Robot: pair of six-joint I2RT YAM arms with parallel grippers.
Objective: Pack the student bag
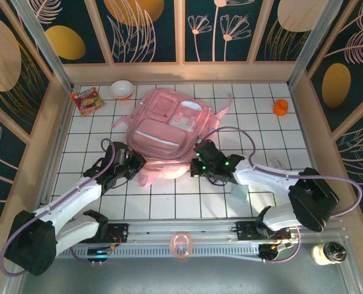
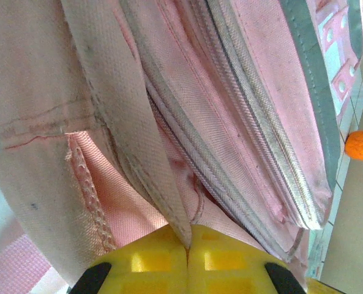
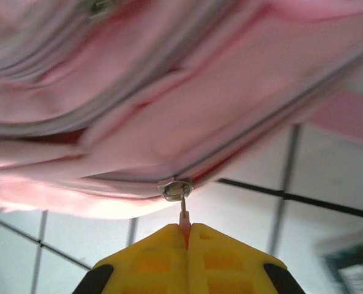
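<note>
The student bag [image 1: 166, 131] lies mid-frame on the tiled table [image 1: 169, 205], its near edge held by 2 grippers. The left gripper [image 2: 187, 248] is closed, pinching a fold of bag fabric. The right gripper [image 3: 186, 233] is closed on the pink zipper pull [image 3: 183, 215]. Unzipping seems to be the step in hand; next comes a steady pull along the track, braced by the left hold. Farther back, upper left, sit a snack packet [image 1: 86, 100] and a bowl [image 1: 122, 89].

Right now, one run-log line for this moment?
left gripper: shut on student bag fabric | right gripper: shut on zipper pull | bag: lying on table between arms
</note>
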